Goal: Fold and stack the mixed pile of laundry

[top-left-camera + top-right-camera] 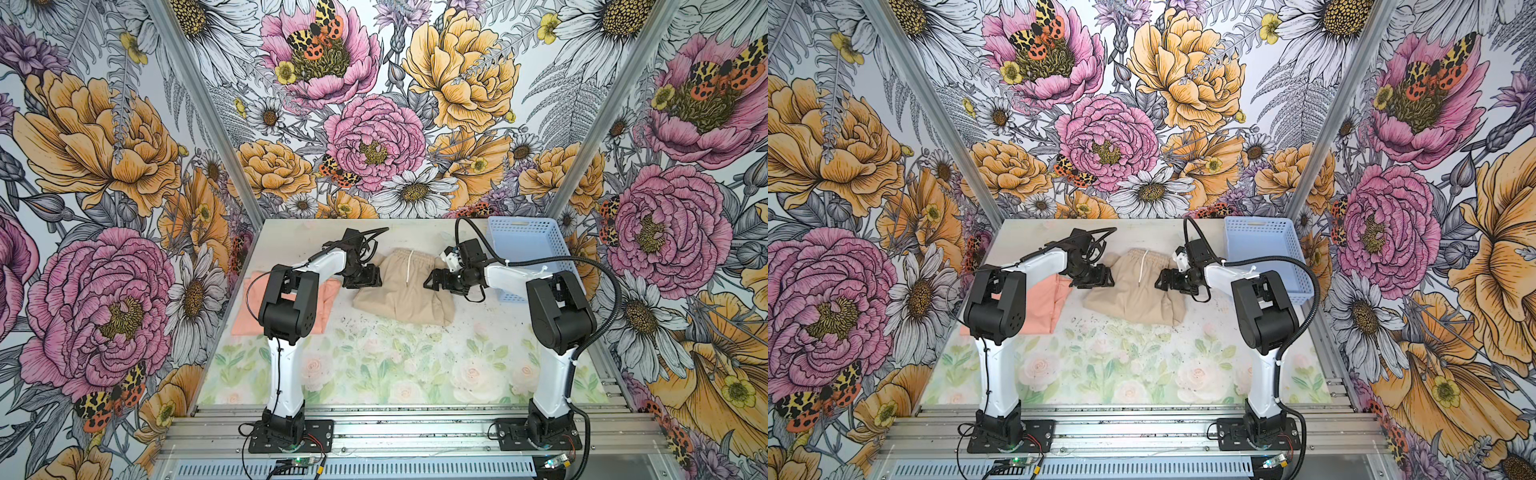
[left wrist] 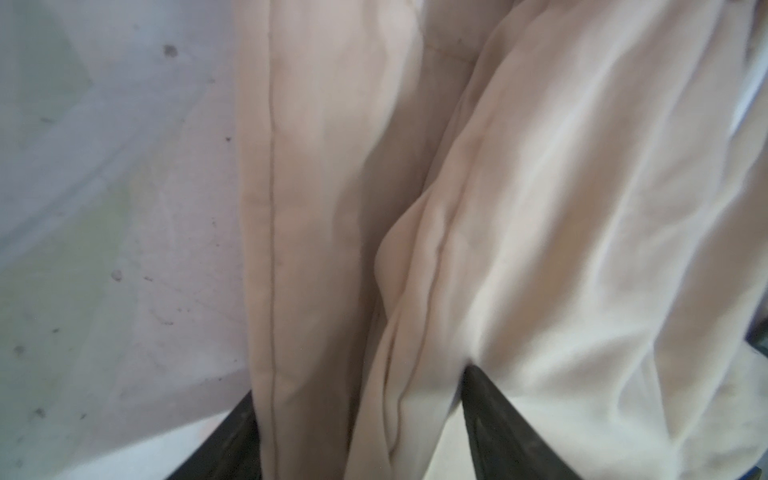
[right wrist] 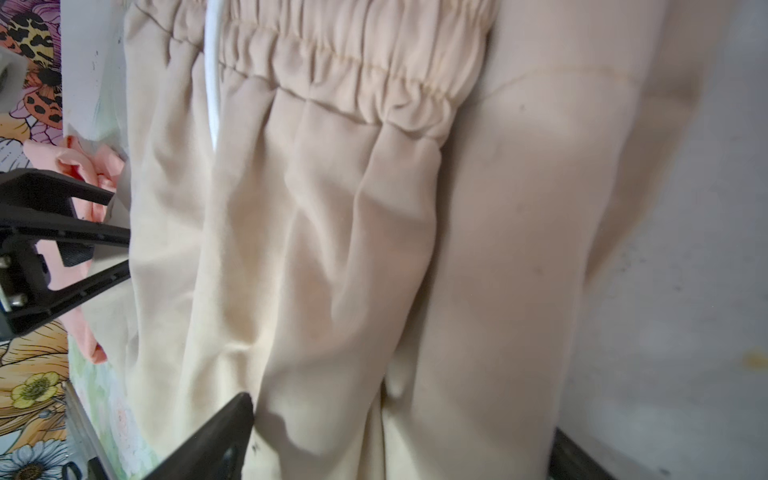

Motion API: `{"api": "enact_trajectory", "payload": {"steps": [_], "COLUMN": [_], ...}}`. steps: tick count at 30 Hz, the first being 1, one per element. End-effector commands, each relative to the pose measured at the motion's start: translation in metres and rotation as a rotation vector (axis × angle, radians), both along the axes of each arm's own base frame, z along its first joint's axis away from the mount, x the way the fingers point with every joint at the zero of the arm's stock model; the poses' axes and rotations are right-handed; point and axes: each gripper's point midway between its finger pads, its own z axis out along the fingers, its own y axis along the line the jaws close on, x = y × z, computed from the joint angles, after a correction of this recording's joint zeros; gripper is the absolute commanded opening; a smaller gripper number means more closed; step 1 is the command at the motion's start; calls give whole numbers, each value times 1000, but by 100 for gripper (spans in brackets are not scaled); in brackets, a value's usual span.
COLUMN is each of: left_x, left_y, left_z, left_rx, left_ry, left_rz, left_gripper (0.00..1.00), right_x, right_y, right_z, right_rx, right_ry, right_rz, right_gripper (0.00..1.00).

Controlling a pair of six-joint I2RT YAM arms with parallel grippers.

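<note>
The flower-printed table bears the beige shorts, and everything else is placed from them. The shorts lie in a loose, partly bunched heap, with the elastic waist on their far edge and the legs doubled under toward the arm bases.

To the right of the shorts and a little beyond them stands the light blue basket, near but not touching the cloth. I cannot tell whether it holds anything, as the right arm covers its near end.

To the left of the shorts lies the peach-pink T-shirt, folded flat. Its nearest edge lies just beside the shorts, and the left arm hides much of it in both top views.

The left gripper sits at the left edge of the shorts. In the left wrist view its fingers stand apart with a ridge of the beige cloth running between them, not pressed tight.

The right gripper sits at the right edge of the shorts. In the right wrist view its fingers are spread wide, straddling the fabric below the gathered waistband.

The white drawstring hangs from the middle of the waist down the front of the shorts
</note>
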Motion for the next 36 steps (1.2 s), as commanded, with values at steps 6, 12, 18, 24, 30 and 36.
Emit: {"api": "enact_trajectory", "payload": {"steps": [6, 12, 18, 24, 30, 36], "left_x": [-17, -18, -18, -20, -15, -5], "left_y": [-2, -5, -10, -13, -11, -3], "left_z": [-21, -24, -26, -28, -16, 21], "left_rx": [-19, -34, -59, -84, -133, -185], "left_ry": [74, 89, 98, 115, 93, 23], "left_rz": [-2, -6, -6, -8, 18, 40], "left_gripper": [52, 42, 29, 6, 0, 0], "right_x": [-6, 1, 5, 6, 9, 8], "right_y": [-6, -2, 3, 8, 15, 23], "right_z": [-33, -33, -35, -31, -18, 4], "right_rx": [-27, -5, 17, 44, 91, 143], "right_ry": [84, 82, 91, 94, 84, 71], "right_rz": [-27, -12, -1, 12, 29, 41], "right_gripper": [56, 37, 13, 0, 0, 0]}}
